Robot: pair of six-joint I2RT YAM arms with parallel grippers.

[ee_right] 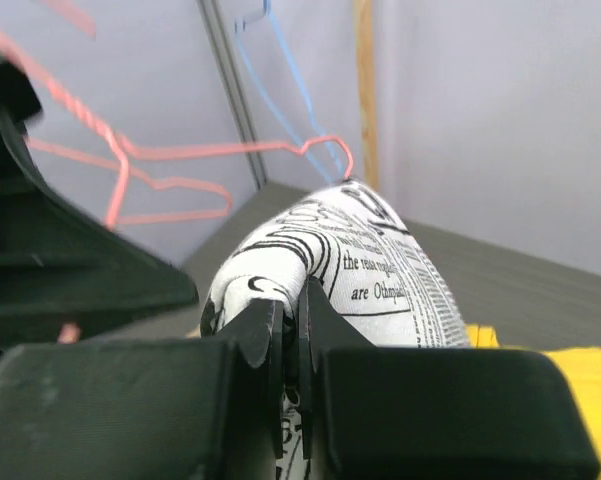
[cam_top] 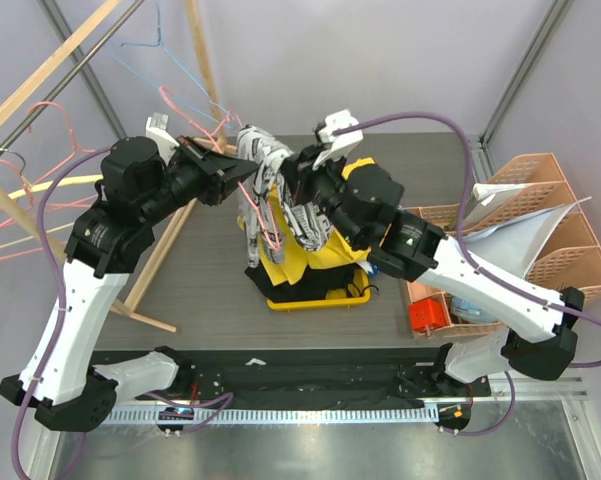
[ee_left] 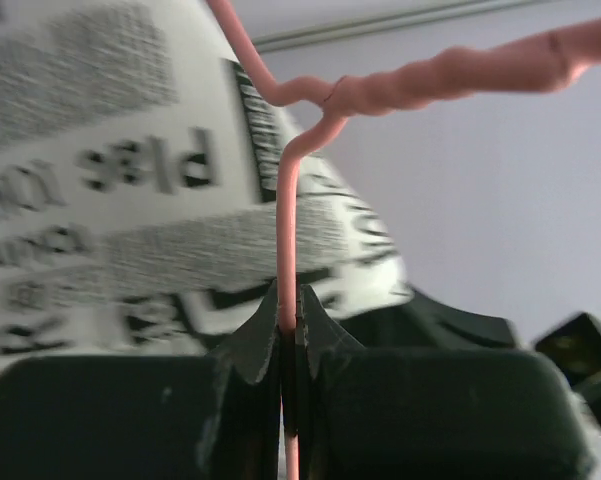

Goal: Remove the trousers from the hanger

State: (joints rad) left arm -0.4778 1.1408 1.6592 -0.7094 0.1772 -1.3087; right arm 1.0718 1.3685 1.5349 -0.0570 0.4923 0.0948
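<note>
From above, the trousers (cam_top: 258, 158), white with black print, hang in the middle over a yellow bin (cam_top: 315, 268) on the dark table (cam_top: 210, 300). The left gripper (cam_top: 242, 172) meets them from the left and the right gripper (cam_top: 288, 176) from the right. Thin pink wire of the hanger (cam_top: 267, 228) shows among the cloth lower down. A wooden rack (cam_top: 40, 72) with more wire hangers stands far left. An orange basket (cam_top: 525, 195) sits on the right.

The left wrist camera shows the left gripper (ee_left: 288, 335) with its fingers (ee_left: 245, 350) pressed together, pinching the hanger (ee_left: 286, 230). The pink wire goes straight up from them to a twisted neck. The trousers (ee_left: 100, 190) fill the left side, just behind the wire.

The right wrist camera shows the right gripper (ee_right: 292, 320) pinching a fold of the trousers (ee_right: 375, 265) between closed fingers (ee_right: 255, 335). The cloth bulges up just past the tips. The left gripper (ee_right: 65, 275) is the dark shape on the left. Yellow cloth (ee_right: 570, 365) peeks in at the near right.
</note>
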